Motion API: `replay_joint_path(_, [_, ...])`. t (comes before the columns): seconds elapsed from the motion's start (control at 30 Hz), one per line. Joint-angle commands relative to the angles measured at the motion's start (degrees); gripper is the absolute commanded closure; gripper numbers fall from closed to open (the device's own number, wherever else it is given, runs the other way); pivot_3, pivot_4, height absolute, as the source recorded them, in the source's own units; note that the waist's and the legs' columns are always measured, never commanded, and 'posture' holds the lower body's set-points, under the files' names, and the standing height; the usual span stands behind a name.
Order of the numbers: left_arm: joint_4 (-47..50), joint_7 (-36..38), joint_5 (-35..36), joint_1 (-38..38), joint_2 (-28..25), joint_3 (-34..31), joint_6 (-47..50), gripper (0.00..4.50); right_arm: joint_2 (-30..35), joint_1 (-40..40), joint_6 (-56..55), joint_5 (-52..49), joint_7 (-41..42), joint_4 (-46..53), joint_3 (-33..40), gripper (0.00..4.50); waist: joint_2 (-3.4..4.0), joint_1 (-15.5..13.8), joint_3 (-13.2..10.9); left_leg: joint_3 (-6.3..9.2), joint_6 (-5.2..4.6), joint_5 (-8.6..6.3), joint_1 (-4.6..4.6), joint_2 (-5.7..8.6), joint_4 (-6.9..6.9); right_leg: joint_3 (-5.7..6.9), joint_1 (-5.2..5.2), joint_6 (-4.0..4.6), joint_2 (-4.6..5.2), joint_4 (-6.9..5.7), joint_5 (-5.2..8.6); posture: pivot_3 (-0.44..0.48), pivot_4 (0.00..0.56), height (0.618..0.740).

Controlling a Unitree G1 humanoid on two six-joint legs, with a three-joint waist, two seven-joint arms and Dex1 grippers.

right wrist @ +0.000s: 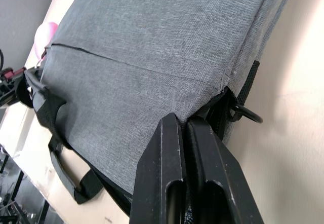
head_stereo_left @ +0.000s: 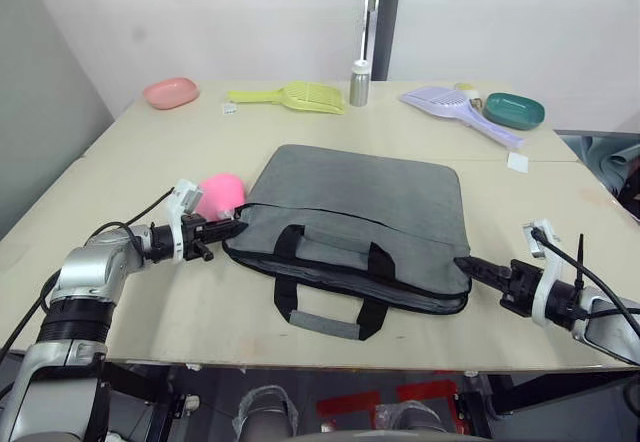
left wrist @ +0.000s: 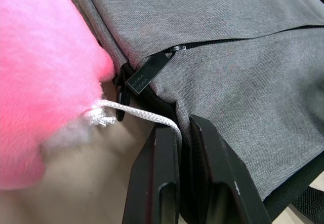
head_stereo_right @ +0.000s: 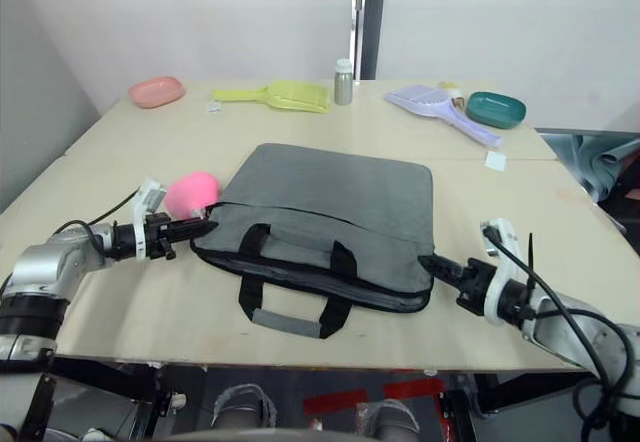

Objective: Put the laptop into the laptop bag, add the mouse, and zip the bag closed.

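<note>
table (head_stereo_left: pixel 150 307) front edge bare | laptop bag (head_stereo_left: pixel 370 202) centred | left end effector (head_stereo_left: pixel 238 227), right end effector (head_stereo_left: pixel 462 262) pinched at bag corners

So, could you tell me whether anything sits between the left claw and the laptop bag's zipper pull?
Nothing solid does. The left claw sits at the laptop bag corner just short of the zipper pull. A white cord from the pink fluffy ball crosses that gap.

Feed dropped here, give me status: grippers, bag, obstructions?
Left gripper shut at bag's left corner, by the pink charm. Right gripper shut at right corner. Bag flat on table. Charm's white cord in the way at left gripper.
</note>
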State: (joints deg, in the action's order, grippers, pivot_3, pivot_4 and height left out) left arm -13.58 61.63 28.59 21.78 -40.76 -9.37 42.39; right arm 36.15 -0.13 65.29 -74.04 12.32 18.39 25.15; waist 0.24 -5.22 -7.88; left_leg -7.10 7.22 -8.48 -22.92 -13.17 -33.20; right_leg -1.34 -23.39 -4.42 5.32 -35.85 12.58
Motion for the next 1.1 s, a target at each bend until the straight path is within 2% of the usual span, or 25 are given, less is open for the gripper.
replay_joint_path(0.03, [7.2, 0.0, 2.6, -3.0, -1.8, -1.7, 2.5, 4.47, -1.7, -5.4, -2.5, 2.0, -0.8, -0.5, -3.0, 4.44, 0.01, 0.1, 0.0, 0.0, 0.02, 0.01, 0.0, 0.0, 0.01, 0.0, -0.02, 0.0, 0.0, -0.02, 0.0, 0.0, 0.15, 0.74])
replay_joint_path(0.3, [9.5, -3.3, 1.3, -5.7, -0.9, -2.6, 0.7, 4.47, -3.0, -10.6, -2.9, 7.7, 0.6, -4.5, -6.2, 4.44, 0.01, -0.4, 0.0, -0.01, 0.24, 0.14, -0.04, 0.0, 0.03, 0.01, -0.05, 0.0, -0.01, 0.0, 0.0, 0.0, 0.15, 0.74])
replay_joint_path(0.6, [5.2, -4.9, -1.5, -2.6, 1.4, -0.9, -6.5, 4.47, -1.7, -6.5, -0.2, 5.6, 2.3, -1.9, -3.3, 4.44, -0.01, -1.1, 0.0, 0.01, 0.23, 0.15, -0.02, 0.01, 0.0, 0.01, -0.01, -0.01, 0.01, -0.03, 0.0, 0.0, 0.15, 0.74])
replay_joint_path(0.87, [5.6, -1.8, -0.9, -0.9, 2.1, 1.9, -6.5, 4.47, 0.0, -3.1, 0.2, 2.8, 1.1, -0.2, 1.3, 4.44, -0.03, -1.5, 0.0, 0.01, 0.23, 0.15, -0.04, 0.01, 0.0, 0.02, 0.0, -0.01, 0.01, 0.01, 0.0, 0.0, 0.15, 0.74])
replay_joint_path(1.1, [2.4, -2.1, -3.4, 0.3, 1.4, 2.9, -8.8, 4.47, -1.4, -1.7, -0.7, 2.8, 1.0, 1.1, 0.2, 4.44, -0.03, -1.5, 0.0, 0.01, 0.22, 0.14, -0.01, 0.01, 0.0, 0.01, 0.0, -0.01, 0.0, -0.03, 0.0, 0.0, 0.15, 0.74])
